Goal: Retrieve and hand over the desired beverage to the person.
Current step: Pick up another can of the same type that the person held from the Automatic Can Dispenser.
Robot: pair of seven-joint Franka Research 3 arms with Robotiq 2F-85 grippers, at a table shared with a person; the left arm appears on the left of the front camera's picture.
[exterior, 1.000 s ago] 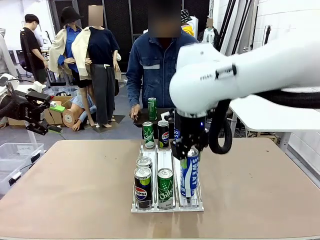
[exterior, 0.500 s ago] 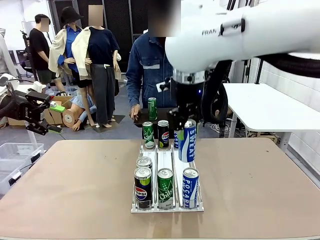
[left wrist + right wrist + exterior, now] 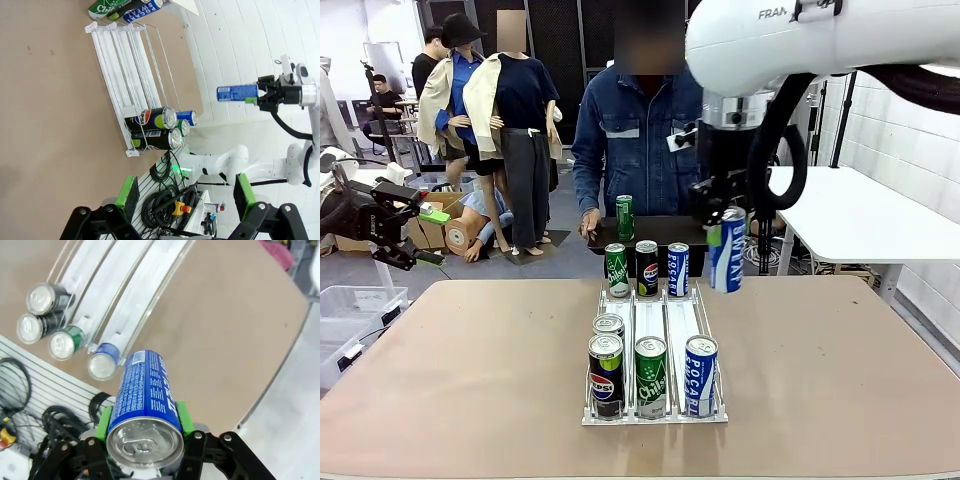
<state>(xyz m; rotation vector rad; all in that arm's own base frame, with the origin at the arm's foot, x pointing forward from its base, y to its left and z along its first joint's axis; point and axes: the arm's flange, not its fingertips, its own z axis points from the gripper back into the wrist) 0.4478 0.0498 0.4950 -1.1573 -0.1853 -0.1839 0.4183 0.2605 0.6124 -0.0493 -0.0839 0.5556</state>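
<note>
Pocari Sweat can [image 3: 727, 263], blue and white, is what you have in the right tool [image 3: 725, 222]: its green pads are clamped on the can's upper part, and the can hangs upright in the air above the far right side of the bench [image 3: 840, 380], clear of the rack [image 3: 656, 412]. In your right wrist view the same can [image 3: 145, 405] sits between the two pads, silver top toward the camera, with the bench and rack far below it. The person [image 3: 632, 150] in the blue denim jacket stands at the far side of the bench, just beyond the rack. The white wire rack has three lanes; at its near end you see a Pepsi can [image 3: 605, 375], a green can [image 3: 650, 376] and another Pocari can [image 3: 700, 375], with one more can behind the Pepsi. At the far end stand a green can, a Pepsi and a Pocari. Your left tool [image 3: 182, 192] is wide open and holds nothing, off to the left of the bench.
</note>
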